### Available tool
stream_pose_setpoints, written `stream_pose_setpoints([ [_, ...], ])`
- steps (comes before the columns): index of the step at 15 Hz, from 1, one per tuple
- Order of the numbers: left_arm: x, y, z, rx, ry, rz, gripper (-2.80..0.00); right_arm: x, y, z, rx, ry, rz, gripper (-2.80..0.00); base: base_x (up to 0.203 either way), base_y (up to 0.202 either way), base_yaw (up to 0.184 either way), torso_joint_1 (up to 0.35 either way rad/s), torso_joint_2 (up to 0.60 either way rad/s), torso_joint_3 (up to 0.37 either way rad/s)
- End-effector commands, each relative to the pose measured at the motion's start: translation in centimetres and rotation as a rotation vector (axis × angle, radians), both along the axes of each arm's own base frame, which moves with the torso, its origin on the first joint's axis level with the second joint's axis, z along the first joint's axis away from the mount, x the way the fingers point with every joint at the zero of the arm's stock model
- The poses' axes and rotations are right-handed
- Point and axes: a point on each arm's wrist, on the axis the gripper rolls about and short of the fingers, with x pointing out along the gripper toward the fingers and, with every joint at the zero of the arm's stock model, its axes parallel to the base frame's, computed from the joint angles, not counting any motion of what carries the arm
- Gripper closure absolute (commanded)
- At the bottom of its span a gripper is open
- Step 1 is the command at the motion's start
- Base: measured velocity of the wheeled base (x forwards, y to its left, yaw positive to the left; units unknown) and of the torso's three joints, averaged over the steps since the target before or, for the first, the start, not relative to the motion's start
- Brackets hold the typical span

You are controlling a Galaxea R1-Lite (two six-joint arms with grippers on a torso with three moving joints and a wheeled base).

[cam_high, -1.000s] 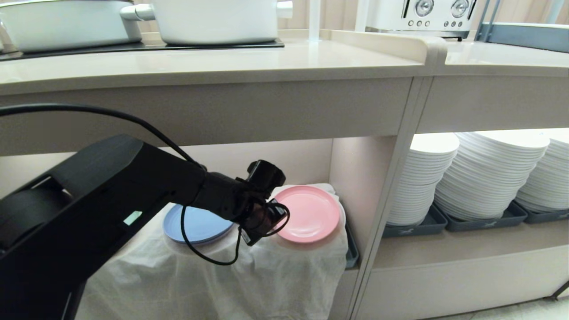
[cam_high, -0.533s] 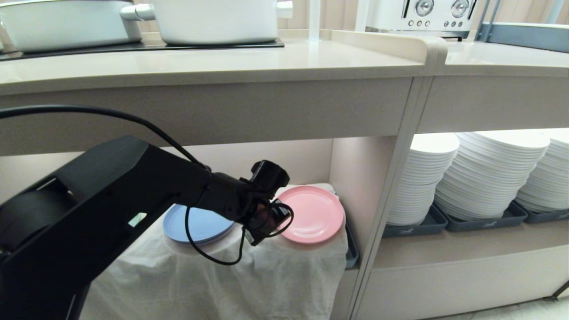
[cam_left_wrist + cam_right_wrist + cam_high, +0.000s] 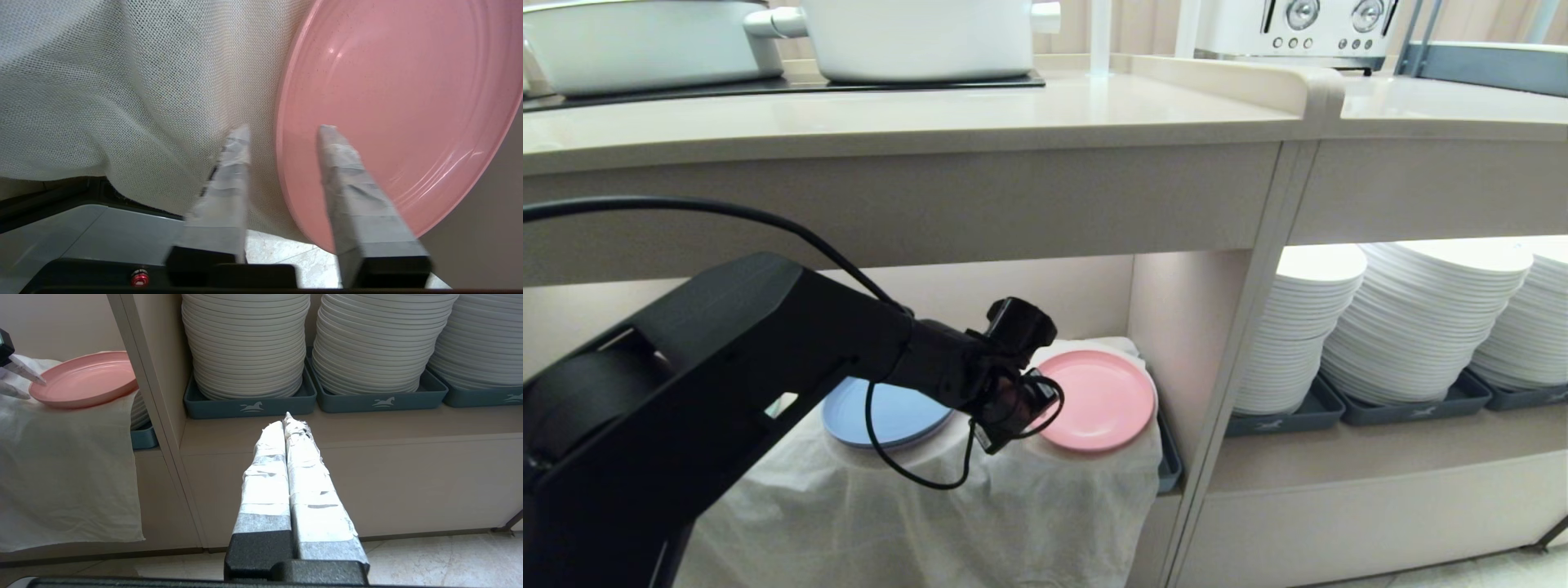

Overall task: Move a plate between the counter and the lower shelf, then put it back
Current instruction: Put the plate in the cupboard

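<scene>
Under the counter (image 3: 898,122), on the lower shelf (image 3: 980,498), the plate (image 3: 1098,400) lies just right of the left gripper (image 3: 282,130), fingers spread astride its rim.

Head high, wrists low; all share plate (image 3: 1098,400).
</scene>
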Motion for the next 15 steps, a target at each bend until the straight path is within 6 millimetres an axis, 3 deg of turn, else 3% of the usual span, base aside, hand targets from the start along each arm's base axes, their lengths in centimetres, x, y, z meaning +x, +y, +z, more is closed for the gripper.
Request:
stream_pose_setpoints([
  [1,0.0,0.0,-0.1,-0.002,0.004,0.006,-2.8,0.0,0.0,0.0,0.0,0.0,0.0,0.0,0.0,0.0,0.0,0.0,0.0,0.0],
  [15,0.0,0.2,1.1,-0.024,-0.02,0.022,-2.8,0.0,0.0,0.0,0.0,0.0,0.0,0.0,0.0,0.0,0.0,0.0,0.0,0.0],
])
